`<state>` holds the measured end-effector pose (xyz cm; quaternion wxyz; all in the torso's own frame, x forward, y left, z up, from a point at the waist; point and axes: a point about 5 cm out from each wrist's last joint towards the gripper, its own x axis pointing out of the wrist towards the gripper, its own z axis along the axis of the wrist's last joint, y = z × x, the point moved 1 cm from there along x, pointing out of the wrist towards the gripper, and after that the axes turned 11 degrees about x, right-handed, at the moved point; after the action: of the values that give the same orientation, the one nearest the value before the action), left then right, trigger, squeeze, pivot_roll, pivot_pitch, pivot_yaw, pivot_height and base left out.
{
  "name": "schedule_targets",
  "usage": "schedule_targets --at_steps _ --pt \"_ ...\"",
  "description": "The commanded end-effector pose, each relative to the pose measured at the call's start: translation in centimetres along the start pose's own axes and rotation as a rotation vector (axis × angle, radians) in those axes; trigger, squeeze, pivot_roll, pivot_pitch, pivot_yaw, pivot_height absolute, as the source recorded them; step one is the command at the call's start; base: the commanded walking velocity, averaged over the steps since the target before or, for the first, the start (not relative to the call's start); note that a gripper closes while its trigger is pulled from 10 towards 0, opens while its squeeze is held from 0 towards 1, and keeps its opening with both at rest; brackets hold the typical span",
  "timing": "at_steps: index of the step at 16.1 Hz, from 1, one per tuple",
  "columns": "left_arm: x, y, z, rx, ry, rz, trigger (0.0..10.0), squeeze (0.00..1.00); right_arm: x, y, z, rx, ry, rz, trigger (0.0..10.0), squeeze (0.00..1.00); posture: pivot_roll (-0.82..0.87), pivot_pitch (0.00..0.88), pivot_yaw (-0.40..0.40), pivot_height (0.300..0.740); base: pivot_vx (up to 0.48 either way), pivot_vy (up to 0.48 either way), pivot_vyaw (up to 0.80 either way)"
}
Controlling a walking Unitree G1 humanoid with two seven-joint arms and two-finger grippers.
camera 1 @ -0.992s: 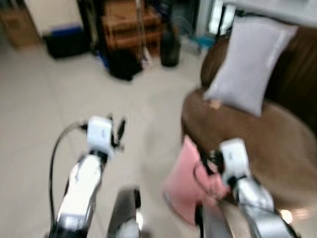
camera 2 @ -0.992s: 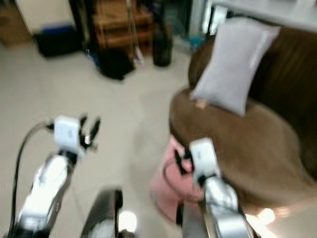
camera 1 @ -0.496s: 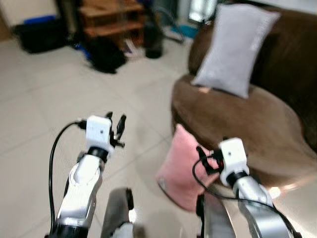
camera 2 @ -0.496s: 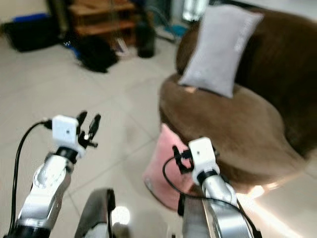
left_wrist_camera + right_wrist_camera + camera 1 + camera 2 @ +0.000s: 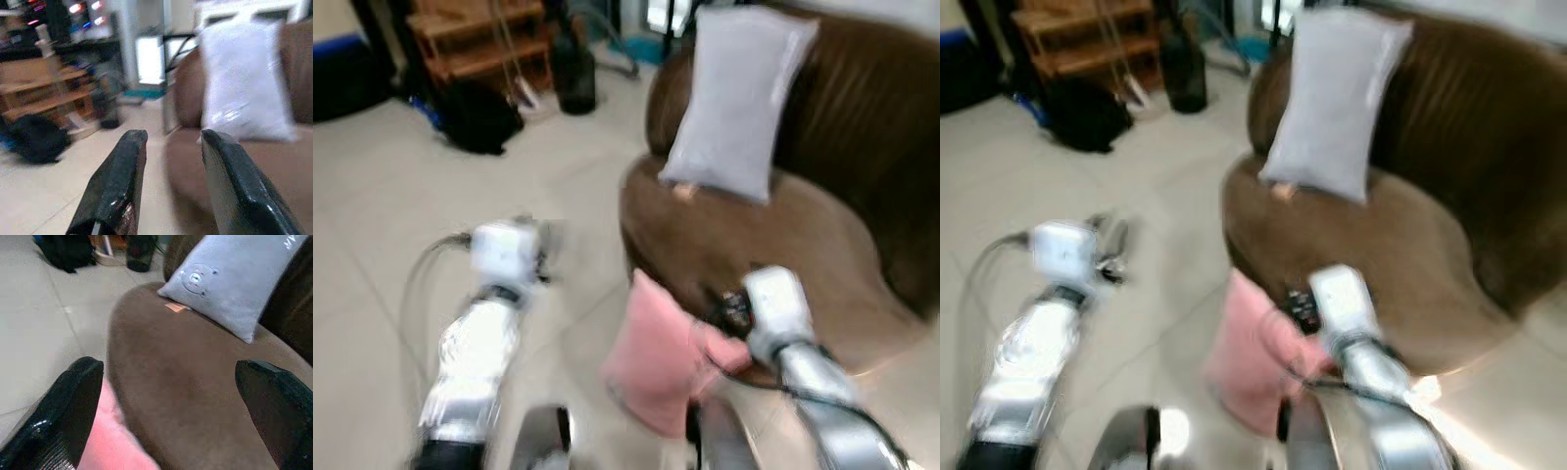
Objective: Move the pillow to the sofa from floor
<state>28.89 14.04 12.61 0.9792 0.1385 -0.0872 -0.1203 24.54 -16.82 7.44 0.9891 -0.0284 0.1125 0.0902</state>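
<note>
I see the pink pillow (image 5: 651, 367) standing on the floor (image 5: 391, 225), leaning against the front of the brown sofa (image 5: 754, 245). My right tool (image 5: 166, 401) has its two fingers spread wide, one of them just beside the pink fabric, with the sofa seat ahead; nothing is held between them. My left tool (image 5: 171, 181) is raised over the bare floor, fingers parted and holding nothing. A grey pillow (image 5: 734, 103) already leans upright against the sofa back. Behind, I make out a black bag (image 5: 475, 122) and a wooden shelf (image 5: 475, 44). The head views are blurred.
</note>
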Motion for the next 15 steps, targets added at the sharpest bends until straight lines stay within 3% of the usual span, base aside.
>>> schedule_targets --at_steps 1,4,12,14,15 --pt "-0.9 1.5 -1.1 0.028 0.047 0.034 10.0 0.0 0.4 1.4 0.6 0.015 -0.025 0.045 10.0 0.0 -0.06 0.0 0.016 0.567 0.322 0.0 0.0" --pt "-0.9 1.5 -1.2 0.017 0.053 0.034 10.0 0.0 0.5 1.4 0.6 0.017 -0.021 0.043 10.0 0.0 -0.06 0.0 0.016 0.567 0.205 0.0 0.0" --pt "-1.5 0.2 -1.7 0.031 0.071 -0.112 10.0 0.0 0.6 1.7 -0.3 0.034 0.015 0.06 10.0 0.0 -0.06 0.0 0.02 0.487 0.0 0.0 0.0" --pt "-1.5 0.3 -1.9 0.052 0.08 -0.12 10.0 0.0 1.3 2.0 -0.9 0.054 0.051 0.071 10.0 0.0 -0.05 0.01 0.019 0.477 0.0 0.0 0.0" --pt "-1.7 0.3 -2.1 0.06 0.085 -0.14 10.0 0.0 2.4 2.0 -2.1 0.081 0.135 0.058 10.0 0.0 -0.06 0.033 0.022 0.477 0.0 0.0 0.0"
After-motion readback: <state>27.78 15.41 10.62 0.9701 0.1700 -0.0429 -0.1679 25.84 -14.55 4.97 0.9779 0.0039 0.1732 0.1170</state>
